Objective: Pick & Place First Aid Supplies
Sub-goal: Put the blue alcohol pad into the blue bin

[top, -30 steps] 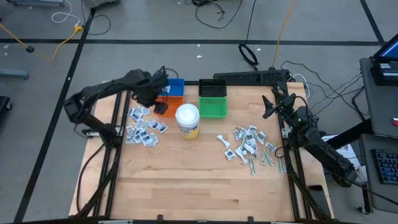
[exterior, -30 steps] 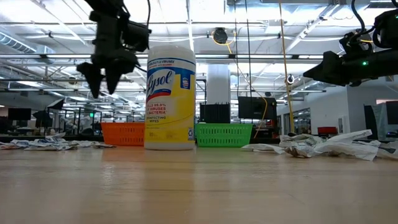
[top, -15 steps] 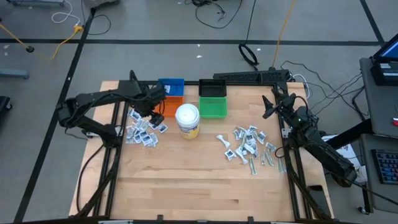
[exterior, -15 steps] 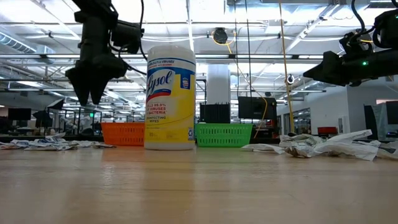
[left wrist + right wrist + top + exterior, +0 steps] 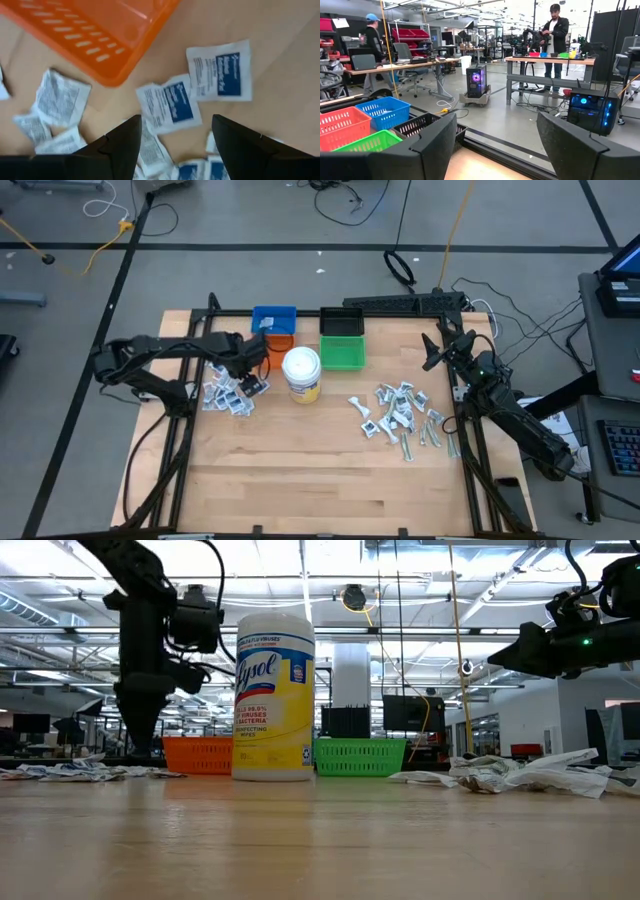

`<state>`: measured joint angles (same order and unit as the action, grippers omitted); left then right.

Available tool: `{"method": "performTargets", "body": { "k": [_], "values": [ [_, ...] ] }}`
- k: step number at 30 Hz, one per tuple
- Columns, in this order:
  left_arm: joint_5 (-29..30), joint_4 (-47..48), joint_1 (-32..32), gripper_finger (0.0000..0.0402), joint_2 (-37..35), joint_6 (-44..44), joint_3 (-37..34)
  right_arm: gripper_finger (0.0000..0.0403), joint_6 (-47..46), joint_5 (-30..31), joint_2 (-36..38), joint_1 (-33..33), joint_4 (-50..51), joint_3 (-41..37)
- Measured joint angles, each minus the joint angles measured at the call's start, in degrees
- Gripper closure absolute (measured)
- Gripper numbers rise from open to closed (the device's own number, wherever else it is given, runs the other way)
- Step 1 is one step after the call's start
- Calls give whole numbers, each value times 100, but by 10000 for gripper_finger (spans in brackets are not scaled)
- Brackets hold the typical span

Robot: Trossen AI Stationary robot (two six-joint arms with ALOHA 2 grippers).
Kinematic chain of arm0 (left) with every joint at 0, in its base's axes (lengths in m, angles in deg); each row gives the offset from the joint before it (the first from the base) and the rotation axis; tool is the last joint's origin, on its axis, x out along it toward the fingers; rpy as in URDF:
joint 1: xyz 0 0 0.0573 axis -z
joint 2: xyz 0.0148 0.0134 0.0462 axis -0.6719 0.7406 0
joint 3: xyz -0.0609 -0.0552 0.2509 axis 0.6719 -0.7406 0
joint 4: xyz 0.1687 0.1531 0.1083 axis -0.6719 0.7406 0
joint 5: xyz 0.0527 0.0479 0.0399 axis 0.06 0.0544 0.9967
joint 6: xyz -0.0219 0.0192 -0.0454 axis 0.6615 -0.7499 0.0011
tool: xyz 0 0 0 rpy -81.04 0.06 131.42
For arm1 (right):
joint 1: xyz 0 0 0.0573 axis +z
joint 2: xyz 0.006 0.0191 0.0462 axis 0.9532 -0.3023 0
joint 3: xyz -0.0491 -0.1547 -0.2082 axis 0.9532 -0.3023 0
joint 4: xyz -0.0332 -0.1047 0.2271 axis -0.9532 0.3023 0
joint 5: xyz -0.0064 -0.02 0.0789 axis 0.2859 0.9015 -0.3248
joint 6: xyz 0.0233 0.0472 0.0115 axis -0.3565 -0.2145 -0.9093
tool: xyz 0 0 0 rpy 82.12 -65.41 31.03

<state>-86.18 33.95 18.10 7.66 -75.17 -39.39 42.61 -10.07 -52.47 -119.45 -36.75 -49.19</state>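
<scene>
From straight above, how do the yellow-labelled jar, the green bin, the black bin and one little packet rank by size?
1. green bin and black bin: these look alike, so no ranking between them.
2. jar, seen mostly as its white lid.
3. one packet, far the smallest.

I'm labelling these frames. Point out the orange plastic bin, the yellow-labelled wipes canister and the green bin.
Orange plastic slotted bin (image 5: pixel 100 30): left wrist view, its slotted wall.
White-lidded yellow-labelled wipes canister (image 5: pixel 273 710): low view, its label.
Green plastic bin (image 5: pixel 342 356): high view, its floor.
</scene>
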Motion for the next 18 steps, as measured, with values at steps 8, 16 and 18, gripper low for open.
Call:
{"method": "performTargets", "body": {
  "k": [8,16,18],
  "values": [
    [161,-497,0,150,388,-136,-394,130,-1,0,-1,0,1,0],
    [158,-708,42,155,490,-284,-400,131,-2,0,-2,0,-1,1],
    [150,-695,42,173,490,-290,-400,129,-2,0,-2,2,1,1]
  ]
}}
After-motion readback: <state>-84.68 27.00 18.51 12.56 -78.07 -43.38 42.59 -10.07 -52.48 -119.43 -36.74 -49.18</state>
